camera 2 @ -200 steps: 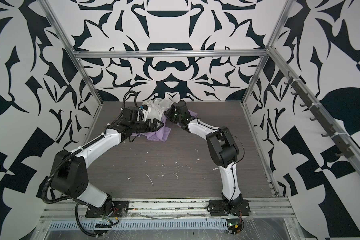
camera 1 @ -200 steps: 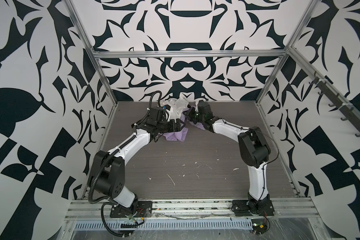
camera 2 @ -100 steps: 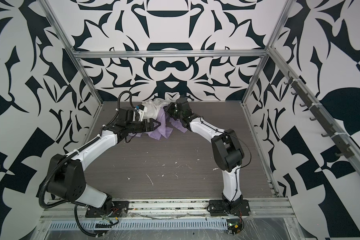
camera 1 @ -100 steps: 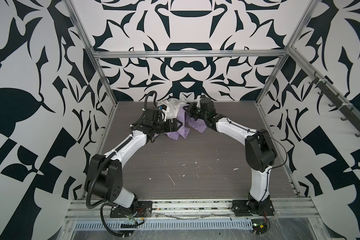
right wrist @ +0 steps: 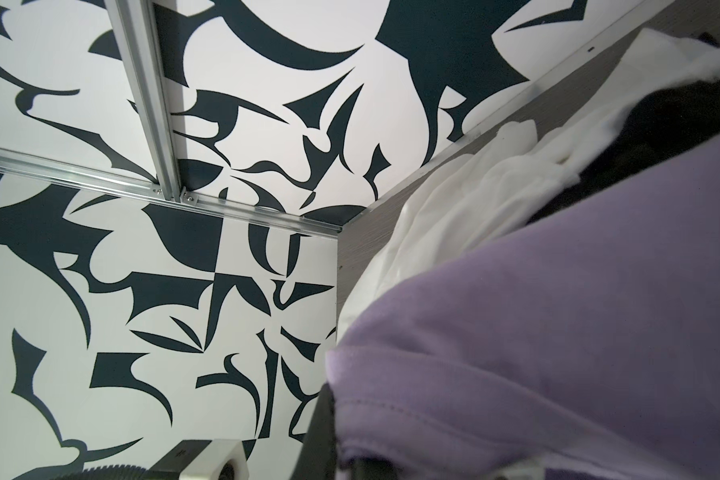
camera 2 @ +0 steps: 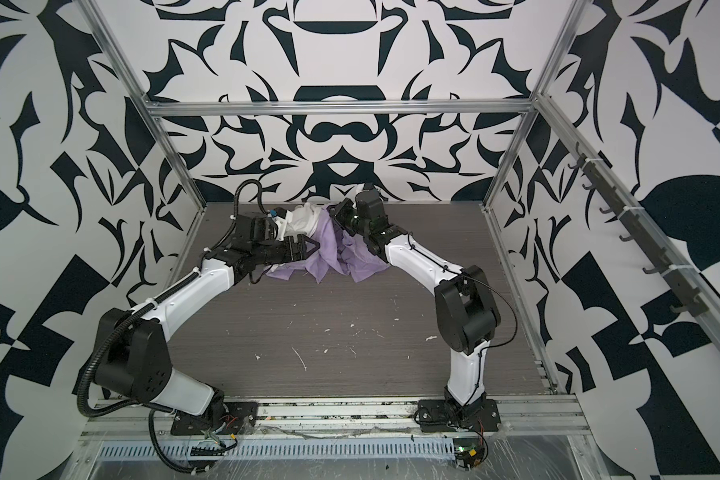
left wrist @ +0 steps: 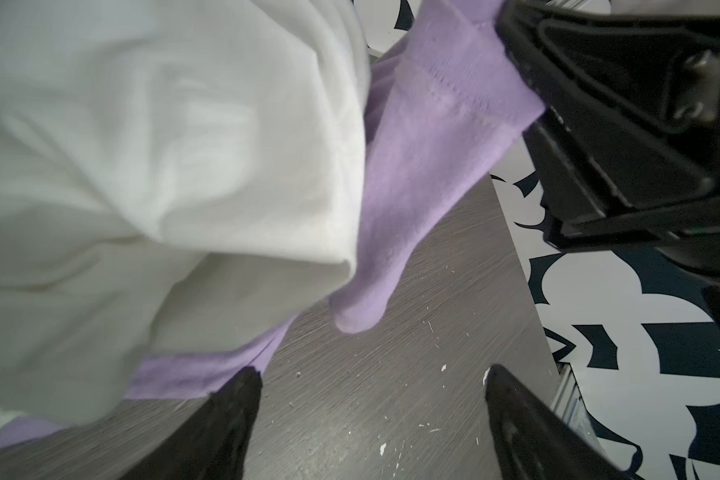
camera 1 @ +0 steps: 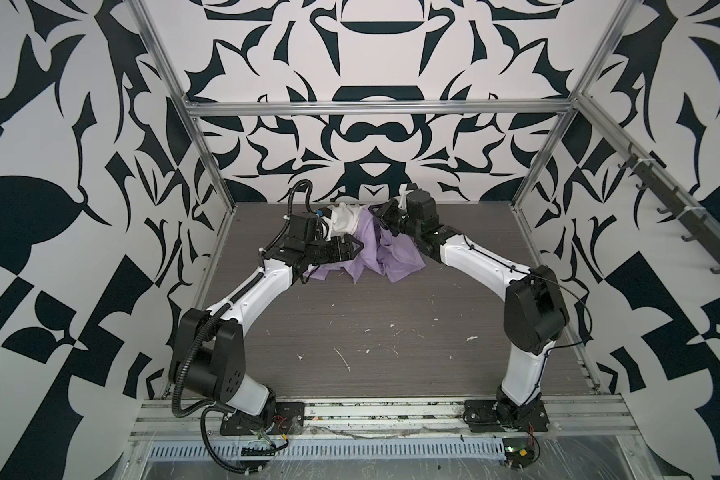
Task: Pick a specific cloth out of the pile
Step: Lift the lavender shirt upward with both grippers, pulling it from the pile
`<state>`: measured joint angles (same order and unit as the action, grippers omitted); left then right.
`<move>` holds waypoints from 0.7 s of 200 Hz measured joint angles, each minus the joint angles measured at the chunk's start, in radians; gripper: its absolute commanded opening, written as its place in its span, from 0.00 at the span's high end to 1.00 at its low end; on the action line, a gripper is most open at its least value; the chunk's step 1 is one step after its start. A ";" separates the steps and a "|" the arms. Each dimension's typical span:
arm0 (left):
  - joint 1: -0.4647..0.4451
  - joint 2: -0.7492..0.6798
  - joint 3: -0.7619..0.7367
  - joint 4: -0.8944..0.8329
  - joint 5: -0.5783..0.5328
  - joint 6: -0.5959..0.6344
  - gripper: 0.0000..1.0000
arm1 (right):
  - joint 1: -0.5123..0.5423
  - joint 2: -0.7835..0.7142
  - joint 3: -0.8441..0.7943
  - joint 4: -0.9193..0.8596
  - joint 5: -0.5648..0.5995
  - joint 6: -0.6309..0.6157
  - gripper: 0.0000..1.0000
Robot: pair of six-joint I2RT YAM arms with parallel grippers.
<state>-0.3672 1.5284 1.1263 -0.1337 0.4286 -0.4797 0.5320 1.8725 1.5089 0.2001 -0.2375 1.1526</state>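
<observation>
- Clamping a stitched hem of the cloth [left wrist: 425,166], the right gripper [left wrist: 516,70] has its jaws pressed together on the lilac fabric and holds that edge up above the table [camera 1: 350,324].
- From the grip the cloth hangs in a long drape. In both top views its lower folds lie crumpled on the table.
- Just beside the drape, the left gripper [camera 1: 352,247] stands with its jaws wide apart and nothing between them.
- In the left wrist view, bare table shows between its fingers [left wrist: 233,415], and one tip sits just beside a lilac fold.
- At the back of the table, the pile [camera 2: 304,220] lies between the two grippers.
- A white cloth [camera 1: 344,220] bulges against the lilac drape, touching it.
- A black cloth [right wrist: 682,120] shows in the right wrist view, between white and lilac.
</observation>
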 measured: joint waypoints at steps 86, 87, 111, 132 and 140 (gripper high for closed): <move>-0.069 0.116 0.074 0.055 -0.068 -0.017 0.33 | 0.001 0.000 -0.001 -0.001 -0.002 0.027 1.00; -0.070 0.117 0.074 0.056 -0.070 -0.020 0.33 | 0.001 0.000 -0.001 -0.001 -0.002 0.027 1.00; -0.074 0.129 0.080 0.053 -0.101 -0.014 0.45 | 0.001 0.000 -0.001 -0.001 -0.006 0.031 1.00; -0.074 0.145 0.098 0.043 -0.129 -0.011 0.59 | 0.001 0.000 -0.001 -0.001 -0.010 0.037 1.00; -0.074 0.151 0.106 0.040 -0.134 -0.015 0.65 | 0.001 0.000 -0.001 -0.001 -0.011 0.038 1.00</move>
<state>-0.4416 1.6791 1.2327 -0.0940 0.2943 -0.4950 0.5327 1.8729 1.5078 0.1993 -0.2481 1.1908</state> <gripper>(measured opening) 0.428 0.077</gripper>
